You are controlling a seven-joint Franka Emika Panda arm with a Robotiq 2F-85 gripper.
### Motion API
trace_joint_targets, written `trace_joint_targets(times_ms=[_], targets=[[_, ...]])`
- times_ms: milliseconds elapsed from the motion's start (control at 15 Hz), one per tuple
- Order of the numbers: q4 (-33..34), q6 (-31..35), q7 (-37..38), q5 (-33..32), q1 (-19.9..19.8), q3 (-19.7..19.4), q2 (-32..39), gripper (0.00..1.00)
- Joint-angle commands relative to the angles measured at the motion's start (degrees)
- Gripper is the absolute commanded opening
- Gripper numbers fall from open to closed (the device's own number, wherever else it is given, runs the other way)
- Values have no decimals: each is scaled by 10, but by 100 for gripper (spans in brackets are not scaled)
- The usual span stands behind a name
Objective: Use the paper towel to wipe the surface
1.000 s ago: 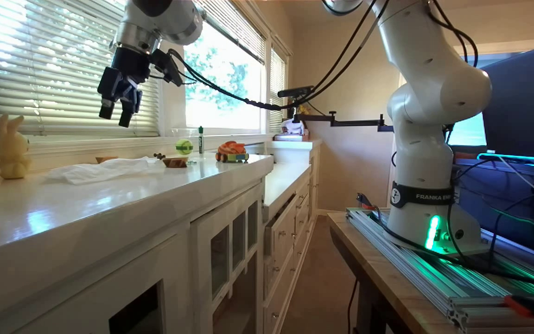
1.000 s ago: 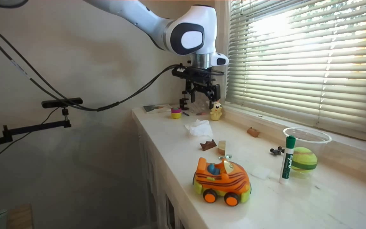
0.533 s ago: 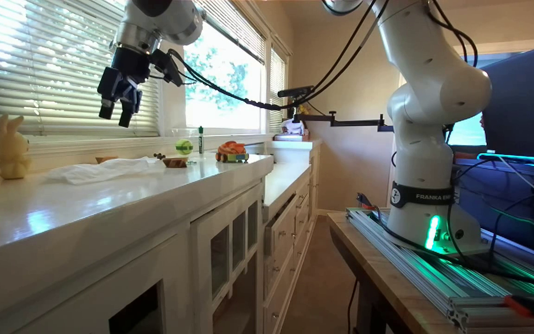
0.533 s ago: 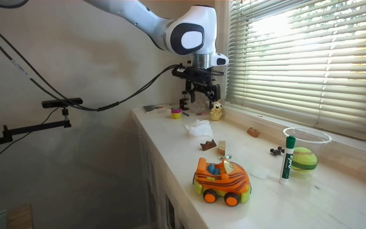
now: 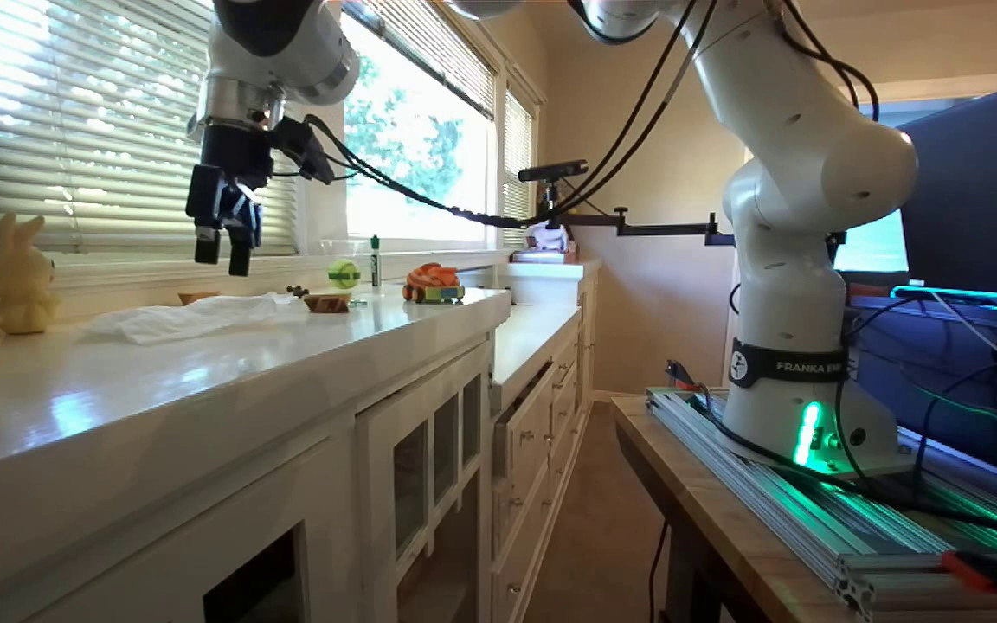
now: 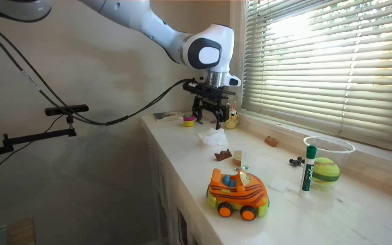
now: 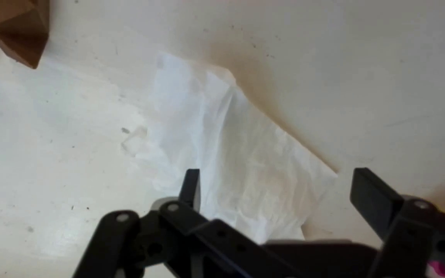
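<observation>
Countertop [image 5: 118, 389]: in an exterior view, long, white and glossy; below slatted blinds [image 5: 74, 130], above panelled cabinet fronts [image 5: 317, 493];
Paper towel [image 5: 196, 318]: wrinkled and white, lying on the countertop; between a yellow bunny figure [image 5: 21, 281] and a brown block [image 5: 327, 303];
Gripper [image 5: 223, 255]: hanging downward above the paper towel, visibly apart from it;
Toy car [image 6: 238, 194]: in an exterior view, orange; standing on its wheels near the countertop's front edge;
Marker [image 6: 307, 173]: green-capped, upright; just beside a clear cup [image 6: 344, 157] with a ball [image 6: 325, 170] visible through the cup's wall;
Two-coloured tub [image 6: 188, 121]: yellow below, pink above; near the countertop's far end;
Robot arm [image 6: 170, 39]: extended overhead, with the gripper [image 6: 208, 120] pointing down near the far side of the paper towel [image 6: 213, 137];
Fingers [image 7: 373, 200]: in the wrist view, set wide apart; in front of the paper towel [image 7: 245, 166] at one tip, beyond its edge at the other;
Dark specks [image 7: 125, 130]: scattered over the countertop around the paper towel;
Faceted piece [image 7: 19, 34]: brown; partly in sight at the upper left corner.
</observation>
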Motion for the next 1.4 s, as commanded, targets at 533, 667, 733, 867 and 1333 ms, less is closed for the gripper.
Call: trace_joint_targets(times_ms=[533,667,733,867,1333], targets=[[87,-66,75,-87,20,5,45,100],[88,-62,80,-99,26,3,45,100],[86,-61,86,-106,29,1,45,100],[82,-59,90,-115,30,2,46,100],[62,2,103,-139,32,-3,57,100]])
